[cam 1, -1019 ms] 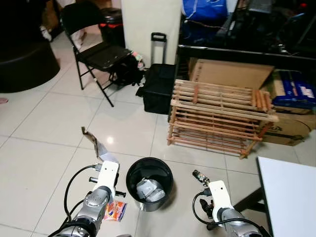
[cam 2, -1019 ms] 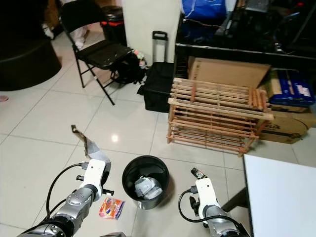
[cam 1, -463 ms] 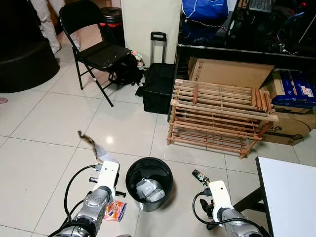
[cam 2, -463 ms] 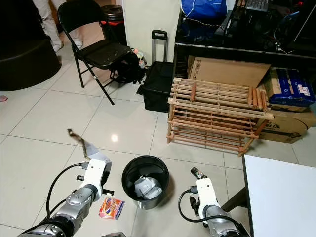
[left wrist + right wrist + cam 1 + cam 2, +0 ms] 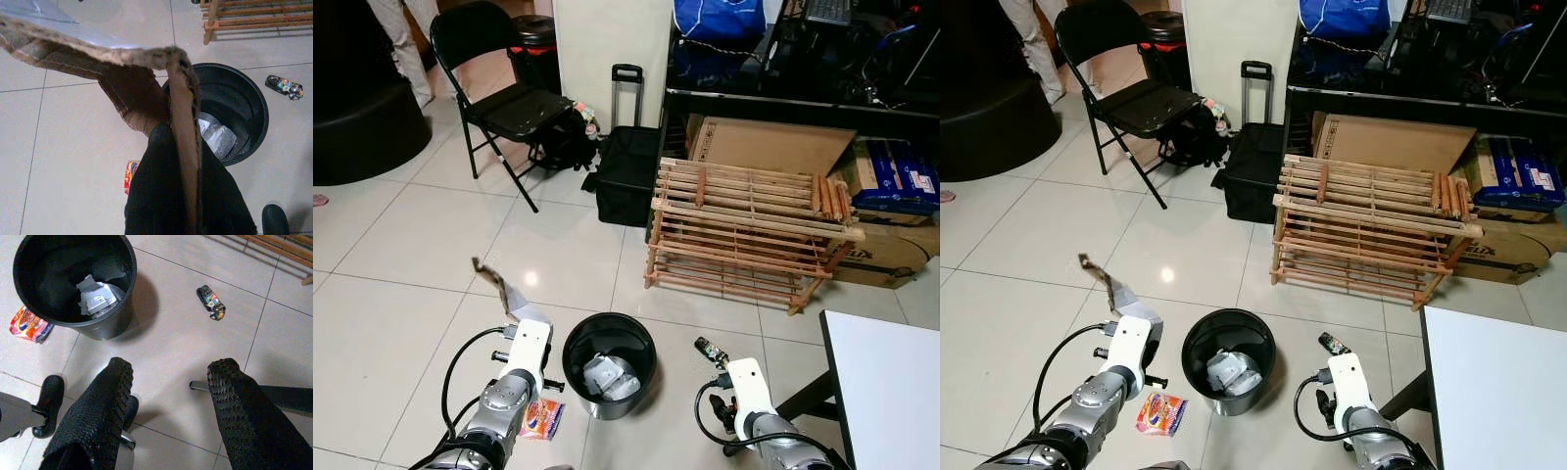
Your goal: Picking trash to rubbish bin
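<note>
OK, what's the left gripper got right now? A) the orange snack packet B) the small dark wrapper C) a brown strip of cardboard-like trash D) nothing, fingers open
C: the left gripper is shut on a brown strip of trash, beside the black bin; the orange packet and the dark wrapper lie on the floor.

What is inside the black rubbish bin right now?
The rubbish bin holds crumpled silvery-white wrappers at the bottom. Whatever lies beneath them is covered.

Legible text: "ELIX" on the cardboard box at right.
</note>
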### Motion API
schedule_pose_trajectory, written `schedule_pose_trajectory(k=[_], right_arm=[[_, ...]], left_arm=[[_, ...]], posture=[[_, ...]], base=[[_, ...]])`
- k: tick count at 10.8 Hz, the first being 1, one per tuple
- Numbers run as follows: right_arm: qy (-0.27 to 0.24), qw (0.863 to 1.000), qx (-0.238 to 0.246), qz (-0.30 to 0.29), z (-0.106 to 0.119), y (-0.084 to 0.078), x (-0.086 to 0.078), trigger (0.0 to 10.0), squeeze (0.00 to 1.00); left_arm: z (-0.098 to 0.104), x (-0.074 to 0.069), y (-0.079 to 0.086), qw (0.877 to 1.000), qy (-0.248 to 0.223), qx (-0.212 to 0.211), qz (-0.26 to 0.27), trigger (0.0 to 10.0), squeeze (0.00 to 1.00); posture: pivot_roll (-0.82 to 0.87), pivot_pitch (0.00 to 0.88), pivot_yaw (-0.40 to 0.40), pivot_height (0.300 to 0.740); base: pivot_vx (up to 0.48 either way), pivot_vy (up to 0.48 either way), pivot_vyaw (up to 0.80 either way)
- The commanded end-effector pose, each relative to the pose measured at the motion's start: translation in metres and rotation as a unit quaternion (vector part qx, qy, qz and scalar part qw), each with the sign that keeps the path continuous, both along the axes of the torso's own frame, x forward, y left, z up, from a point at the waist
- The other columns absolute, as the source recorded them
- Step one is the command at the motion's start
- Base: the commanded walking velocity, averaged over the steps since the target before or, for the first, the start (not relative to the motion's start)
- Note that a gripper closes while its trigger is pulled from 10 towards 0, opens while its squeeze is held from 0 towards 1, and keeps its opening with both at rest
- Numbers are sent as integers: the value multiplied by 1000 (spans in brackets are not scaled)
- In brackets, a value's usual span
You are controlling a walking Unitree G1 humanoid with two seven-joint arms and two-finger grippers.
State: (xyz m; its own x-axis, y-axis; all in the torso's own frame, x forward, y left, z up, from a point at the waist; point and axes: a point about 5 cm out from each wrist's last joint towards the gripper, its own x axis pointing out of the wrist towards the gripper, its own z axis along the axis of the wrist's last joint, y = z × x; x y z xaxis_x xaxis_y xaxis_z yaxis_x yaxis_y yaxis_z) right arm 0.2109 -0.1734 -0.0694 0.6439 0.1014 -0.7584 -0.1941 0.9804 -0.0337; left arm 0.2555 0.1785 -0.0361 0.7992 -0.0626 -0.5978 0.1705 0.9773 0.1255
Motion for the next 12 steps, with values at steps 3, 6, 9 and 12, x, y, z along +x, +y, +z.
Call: schedule_pose_trajectory(k=[3, 6, 9, 12], right_arm=[[-7, 1000, 6, -10, 1, -1, 2, 10000, 0], [-9, 1000, 6, -8, 2, -1, 3, 10000, 0], [-12, 1000, 5, -6, 4, -3, 5, 10000, 0], [-13, 1000, 5, -8, 4, -3, 5, 10000, 0]], left_arm=[[1, 2, -4, 1000, 4, 1, -11, 10000, 0], [1, 3, -4, 1000, 4, 1, -8, 10000, 0], [-1, 1, -5, 1000, 6, 1, -7, 10000, 0], [-1, 0, -3, 1000, 7, 3, -5, 10000, 0]], posture=[[104, 0, -18, 740], [89, 0, -30, 740], [86, 12, -36, 740], [84, 30, -34, 740]], base=[[0, 0, 0], [0, 0, 0], [0, 0, 0], [82, 0, 0]])
